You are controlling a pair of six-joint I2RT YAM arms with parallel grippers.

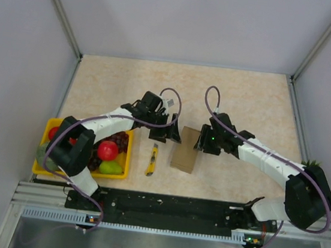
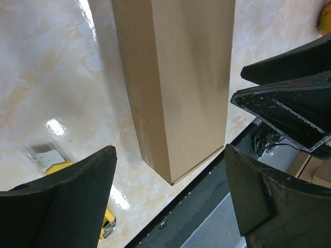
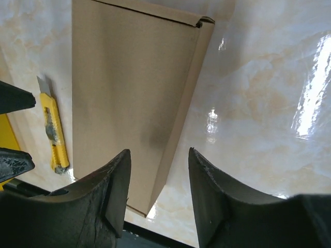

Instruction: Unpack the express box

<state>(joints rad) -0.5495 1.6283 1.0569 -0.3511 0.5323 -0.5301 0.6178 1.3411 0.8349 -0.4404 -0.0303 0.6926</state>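
At the express box (image 1: 184, 157) — left gripper (image 2: 168, 155) spread wide, right gripper (image 3: 159, 152) less so, both empty.

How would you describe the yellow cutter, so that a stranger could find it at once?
Start at the yellow fruit tray at the near left of the table. Between it and the brown express box lies a utility knife. It alone is slim and stick-like, yellow with a grey blade.
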